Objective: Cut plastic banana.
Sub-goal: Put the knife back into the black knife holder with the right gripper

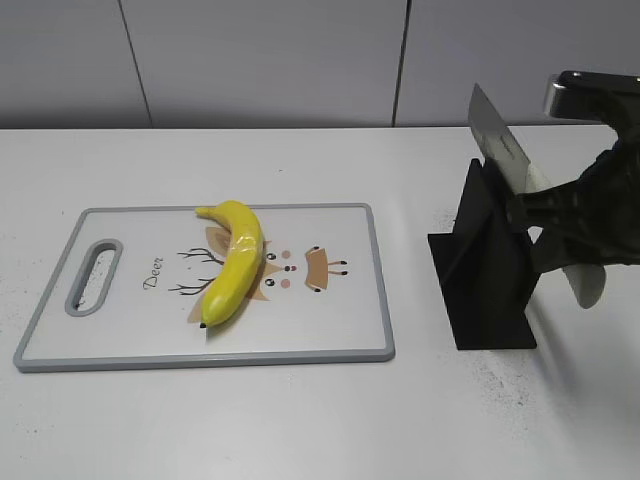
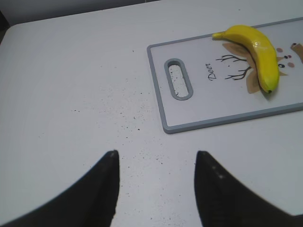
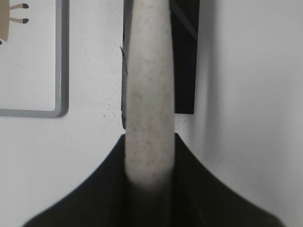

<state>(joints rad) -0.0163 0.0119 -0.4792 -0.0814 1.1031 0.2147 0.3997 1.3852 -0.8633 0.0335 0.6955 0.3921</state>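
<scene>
The plastic banana (image 1: pixel 235 258) is glossy yellow and lies diagonally on the white, grey-rimmed cutting board (image 1: pixel 330 330), left of the middle. It also shows in the left wrist view (image 2: pixel 260 49) at the top right. A knife (image 1: pixel 500 145) with a pale speckled handle (image 3: pixel 147 94) slants at the top of a black stand (image 1: pixel 480 270). My right gripper (image 1: pixel 560 215) is shut on the knife handle, right of the board; its jaws (image 3: pixel 149 137) clamp both sides. My left gripper (image 2: pixel 156 156) is open and empty over bare table, left of the board (image 2: pixel 199 109).
The black stand (image 3: pixel 185 56) sits on the white table just right of the board's corner (image 3: pixel 60 71). The board has a handle slot (image 2: pixel 178 78) at its left end. A grey wall runs behind the table.
</scene>
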